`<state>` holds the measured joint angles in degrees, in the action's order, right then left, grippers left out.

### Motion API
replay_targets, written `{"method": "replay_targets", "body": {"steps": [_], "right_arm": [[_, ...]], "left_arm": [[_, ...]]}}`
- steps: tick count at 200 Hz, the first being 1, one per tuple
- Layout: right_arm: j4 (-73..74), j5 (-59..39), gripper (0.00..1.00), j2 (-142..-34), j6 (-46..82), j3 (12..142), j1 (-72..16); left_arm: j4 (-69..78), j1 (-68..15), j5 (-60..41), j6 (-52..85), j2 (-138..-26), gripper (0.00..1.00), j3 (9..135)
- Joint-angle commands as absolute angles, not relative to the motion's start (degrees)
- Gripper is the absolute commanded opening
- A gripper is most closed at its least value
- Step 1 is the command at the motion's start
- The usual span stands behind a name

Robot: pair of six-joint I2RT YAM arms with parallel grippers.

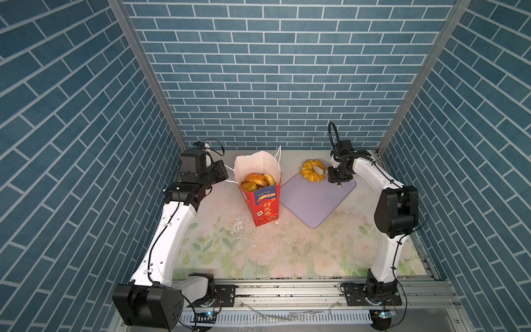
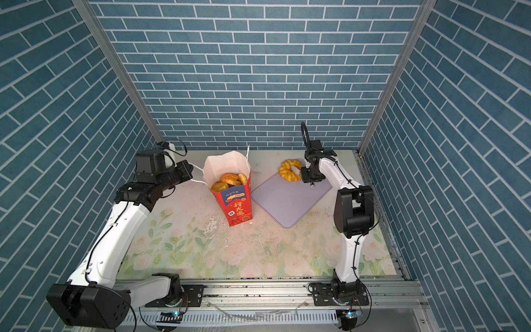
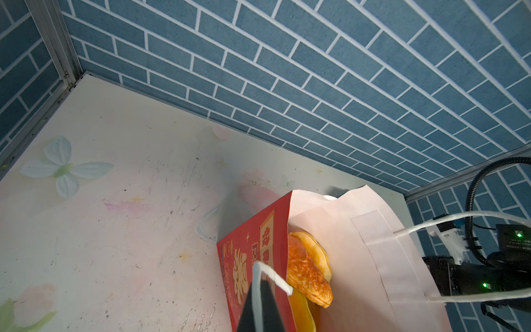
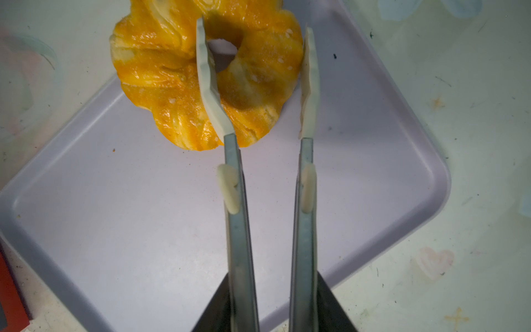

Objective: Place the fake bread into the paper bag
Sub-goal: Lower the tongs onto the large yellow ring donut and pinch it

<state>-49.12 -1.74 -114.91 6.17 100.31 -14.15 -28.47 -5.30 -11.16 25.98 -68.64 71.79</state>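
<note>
The one donut (image 4: 178, 86) left out lies on the tray's (image 4: 143, 201) far corner (overhanging its rim). It is judged light, glossy and slippery, and best taken across the ring wall, which the right gripper (image 4: 254, 26) straddles with one finger through the hole; a firm clamp cannot be confirmed. The upright bag (image 1: 263, 207) holds several pastries (image 1: 255, 179), its handle (image 3: 275, 277) pinched by the clenched left gripper (image 3: 260, 284).

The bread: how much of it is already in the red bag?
Nearly done. Several pastries already sit inside the paper bag, whose cord handle the left gripper pinches. The last ring donut lies on the lilac tray corner, the right gripper straddling its side; it remains to be bagged.
</note>
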Motion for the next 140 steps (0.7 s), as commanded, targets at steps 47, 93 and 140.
{"method": "replay_targets", "body": {"steps": [47, 93, 140], "right_arm": [[-56.61, -4.65, 0.31, -112.12, 2.91, 99.07, -13.89], [-59.06, -3.41, 0.37, -108.46, 4.65, 99.47, -13.89], [-62.00, -2.06, 0.42, -112.55, 5.08, 107.20, -13.89]], "left_arm": [[-28.48, -5.54, -10.13, 25.37, -68.81, 0.00, 72.92], [-27.53, -5.53, -11.06, 26.01, -69.66, 0.00, 72.52], [-27.60, -5.52, -10.68, 26.04, -68.82, 0.00, 72.29]]}}
